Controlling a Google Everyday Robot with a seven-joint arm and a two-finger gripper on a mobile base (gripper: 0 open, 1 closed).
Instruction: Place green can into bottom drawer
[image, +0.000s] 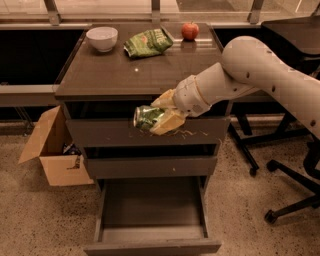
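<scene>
Cabinet: a dark grey-brown cabinet of three drawers under a flat dark brown worktop (120, 75), standing on a speckled floor.
Arm: a thick cream-white robot arm (250, 65) reaches in from the right and slopes down across the front right corner of the worktop.
Bottom drawer: the deep lowest drawer with a plain front and flat grey floor (152, 205) is pulled well out towards me, and I see nothing lying in it.
Other drawers: the top drawer front with white scratches (100, 132) and the narrower middle drawer front (150, 166) both sit pushed in.
Box: an open brown cardboard box (47, 145) stands on the floor just left of the cabinet.
Chair: a black wheeled chair base (295, 206) sits on the floor to the right.
Bag: a flat crumpled green snack bag (148, 42) lies at the back of the worktop, between bowl and apple.
Bowl: a round white bowl (102, 38) sits at the back left corner.
Tool: the tan two-finger tool (159, 119) hangs in front of the scratched drawer front, clamped around the can from above and below.
Green can: the small drink can with a mottled green wrap (145, 117) lies on its side in that grip, silver end facing left, high above the open drawer and clear of the worktop.
Apple: a small red apple (189, 31) rests at the back right.
</scene>
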